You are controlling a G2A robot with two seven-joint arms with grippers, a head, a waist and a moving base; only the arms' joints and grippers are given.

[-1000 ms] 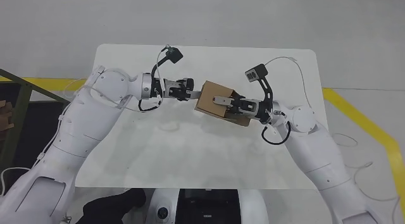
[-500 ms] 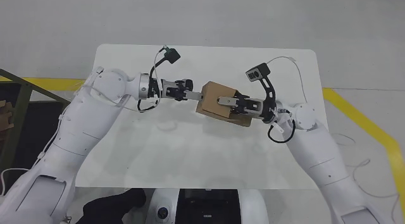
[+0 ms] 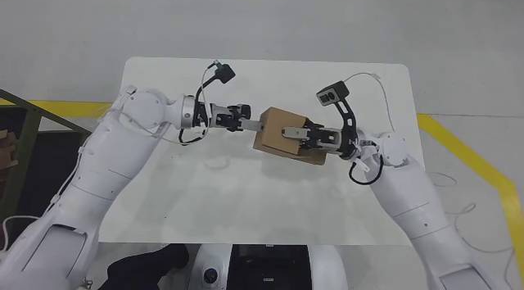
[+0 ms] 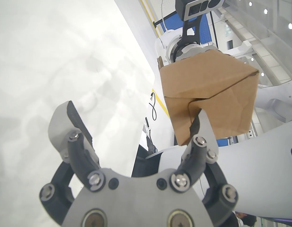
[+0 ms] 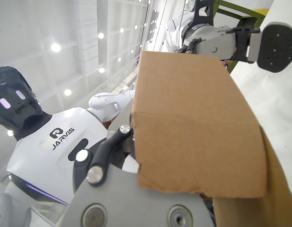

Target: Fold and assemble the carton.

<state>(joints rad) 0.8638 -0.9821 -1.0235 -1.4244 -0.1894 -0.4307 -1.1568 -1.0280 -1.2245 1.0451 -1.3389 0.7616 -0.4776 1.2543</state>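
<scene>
A brown cardboard carton point(image 3: 278, 129) is held above the middle of the white table. My right gripper point(image 3: 300, 134) is shut on its right wall, with one finger lying over the top panel. In the right wrist view the carton point(image 5: 195, 124) stands right in front of the camera, hiding one finger. My left gripper point(image 4: 136, 116) is open at the carton's left end point(image 4: 207, 90). One of its fingertips point(image 4: 200, 121) touches the folded end flaps, while the other fingertip hangs free over the table. The left gripper's pad point(image 5: 276, 45) shows beyond the carton's far end.
Bare table surface point(image 3: 205, 200) lies around and in front of the carton. A thin white cable point(image 3: 385, 85) loops over the back right corner. Off the table's left edge stands a green frame point(image 3: 20, 138).
The left gripper has stayed at the carton's end. The carton and the right arm have shifted slightly to the right.
</scene>
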